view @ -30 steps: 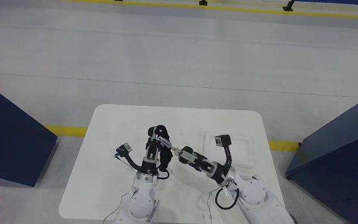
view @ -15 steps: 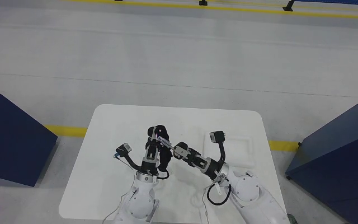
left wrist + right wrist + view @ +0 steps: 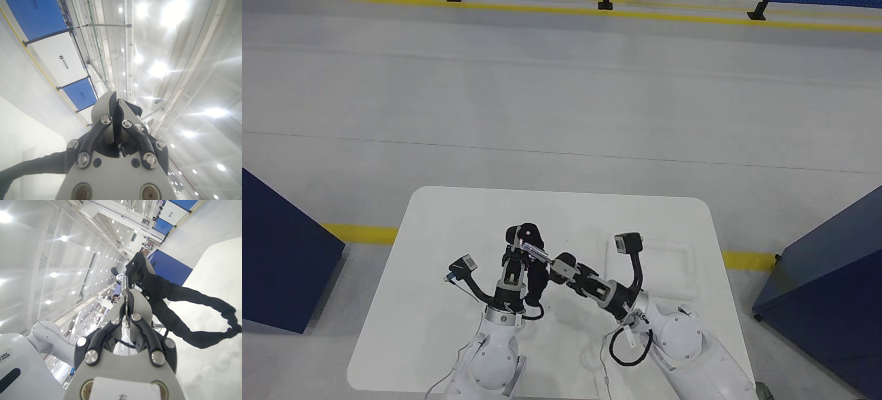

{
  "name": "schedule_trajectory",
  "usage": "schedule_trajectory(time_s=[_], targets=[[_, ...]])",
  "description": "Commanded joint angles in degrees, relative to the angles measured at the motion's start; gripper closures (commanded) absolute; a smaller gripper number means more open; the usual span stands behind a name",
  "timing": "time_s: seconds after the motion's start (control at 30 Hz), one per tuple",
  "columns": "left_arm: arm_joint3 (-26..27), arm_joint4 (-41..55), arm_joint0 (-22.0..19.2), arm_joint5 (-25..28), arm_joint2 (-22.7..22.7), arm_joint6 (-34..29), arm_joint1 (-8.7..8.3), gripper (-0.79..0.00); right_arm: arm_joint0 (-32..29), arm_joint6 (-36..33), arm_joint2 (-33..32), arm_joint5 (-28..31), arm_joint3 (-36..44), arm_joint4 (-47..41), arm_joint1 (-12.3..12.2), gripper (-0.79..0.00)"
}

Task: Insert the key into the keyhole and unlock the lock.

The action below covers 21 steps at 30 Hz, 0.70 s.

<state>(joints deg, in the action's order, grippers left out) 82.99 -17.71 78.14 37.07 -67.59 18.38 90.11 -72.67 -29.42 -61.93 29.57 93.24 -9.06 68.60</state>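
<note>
Right wrist view gives us the right gripper (image 3: pixel 127 297) nearest, pinched narrow on the key (image 3: pixel 126 308), whose tip is in the silver end of the lock (image 3: pixel 124 281) beyond; the left gripper (image 3: pixel 116 98) is clamped on the lock's black body, a black loop (image 3: pixel 208 313) trailing from it. In the top view all this sits at the lower middle of the frame, over the table (image 3: pixel 422 330). We judge insertion is done: next, turn the key in the lock.

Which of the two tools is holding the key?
The right tool, pinching the flat metal key; the left tool grips the lock instead.
</note>
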Motion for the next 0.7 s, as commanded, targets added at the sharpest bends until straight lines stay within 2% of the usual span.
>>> schedule_trajectory(time_s=[0.0, 0.2, 0.67], targets=[[0.0, 0.0, 0.0, 0.1, 0.0, 0.1, 0.01, 0.0, 0.0, -0.8, -0.2, -0.4, 0.1, -1.6, 0.0, 0.0], [-0.1, -0.2, -0.1, 0.2, 0.0, 0.2, 0.04, 0.0, 0.2, -5.2, -0.8, -2.5, 0.1, -8.4, -0.1, 0.0], [-0.1, -1.0, -0.1, 0.3, 0.0, 0.7, 0.11, 0.0, 1.3, -14.5, -2.2, -12.3, -1.4, -24.1, -0.2, 0.0]])
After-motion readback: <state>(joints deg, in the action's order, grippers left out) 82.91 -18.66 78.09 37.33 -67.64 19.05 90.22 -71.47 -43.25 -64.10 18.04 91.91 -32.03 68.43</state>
